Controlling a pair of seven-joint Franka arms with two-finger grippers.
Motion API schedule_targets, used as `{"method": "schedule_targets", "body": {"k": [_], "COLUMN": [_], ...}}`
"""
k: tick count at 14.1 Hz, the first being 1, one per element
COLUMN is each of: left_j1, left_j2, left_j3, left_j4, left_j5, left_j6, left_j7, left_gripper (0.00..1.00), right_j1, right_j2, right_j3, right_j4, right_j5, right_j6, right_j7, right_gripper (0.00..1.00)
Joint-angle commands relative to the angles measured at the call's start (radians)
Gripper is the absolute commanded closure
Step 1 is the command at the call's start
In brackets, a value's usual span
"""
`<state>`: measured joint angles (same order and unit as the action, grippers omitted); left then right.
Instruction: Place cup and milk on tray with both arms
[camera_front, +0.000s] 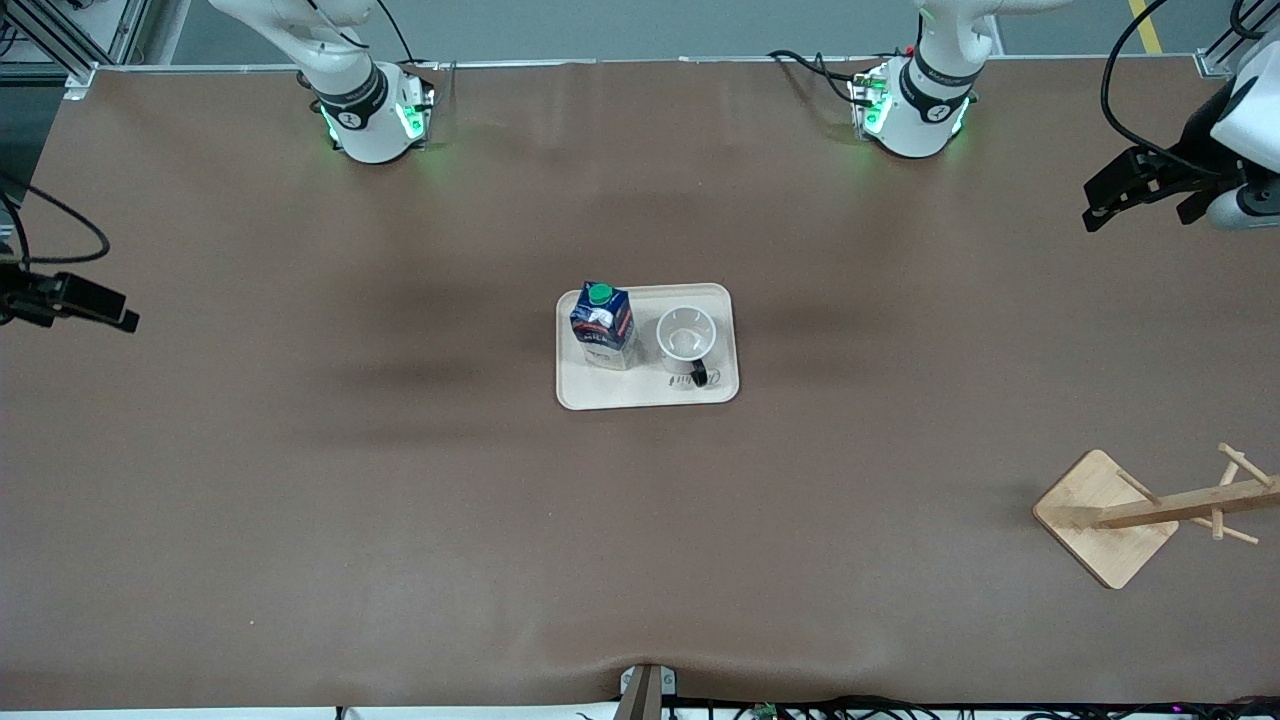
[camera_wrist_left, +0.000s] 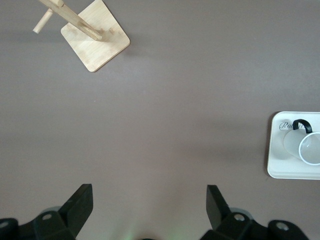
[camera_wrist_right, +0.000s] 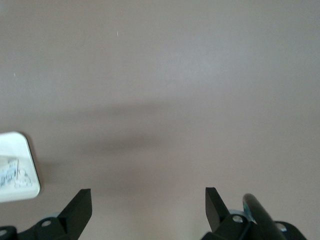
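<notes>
Front view: the milk carton (camera_front: 602, 325) and the smiley cup (camera_front: 686, 340) both stand upright on the cream tray (camera_front: 648, 394) mid-table, so the task looks complete. The left end effector (camera_front: 1100, 205) and right end effector (camera_front: 125, 318) hang over the table's ends, spread wide, empty. The cup's face is hidden.

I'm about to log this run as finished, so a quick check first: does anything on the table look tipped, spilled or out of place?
Nothing stands out. The milk and the cup stand upright side by side on the tray, with no spill. The wooden rack sits at the left arm's end of the table. Both end effectors, left and right, are open above bare table.
</notes>
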<state>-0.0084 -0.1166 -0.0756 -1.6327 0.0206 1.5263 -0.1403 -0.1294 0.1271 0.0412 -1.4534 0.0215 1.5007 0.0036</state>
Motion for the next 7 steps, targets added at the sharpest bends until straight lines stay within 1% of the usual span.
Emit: {"method": "schedule_targets", "body": {"k": [1, 2, 4, 5, 7], "left_j1": [-0.01, -0.005, 0.001, 0.001, 0.002], "left_j2": [0.023, 0.043, 0.058, 0.058, 0.058], "left_j3": [0.007, 0.007, 0.008, 0.01, 0.013], "left_j4": [0.049, 0.08, 0.115, 0.122, 0.123], "left_j5": [-0.014, -0.014, -0.013, -0.007, -0.005], "left_j6": [-0.044, -0.061, -0.092, -0.097, -0.097], "left_j7": [-0.007, -0.007, -0.007, -0.005, -0.005], "left_gripper": [0.0, 0.0, 0.0, 0.0, 0.0], "right_j1": [-0.027, -0.022, -0.022, -0.022, -0.03], "right_j2": [-0.053, -0.052, -0.047, -0.046, -0.044], "right_j3": [0.017, 0.02, 0.02, 0.02, 0.016], "right_j4": [-0.059, -0.018, 0.091, 0.114, 0.114], "right_j5": [-0.018, -0.021, -0.025, -0.025, -0.015], "right_j6": [0.003, -0.008, -0.088, -0.092, -0.092], "right_j7": [-0.016, -0.014, -0.013, -0.016, -0.013], "right_gripper": [0.0, 0.0, 0.0, 0.0, 0.0]}}
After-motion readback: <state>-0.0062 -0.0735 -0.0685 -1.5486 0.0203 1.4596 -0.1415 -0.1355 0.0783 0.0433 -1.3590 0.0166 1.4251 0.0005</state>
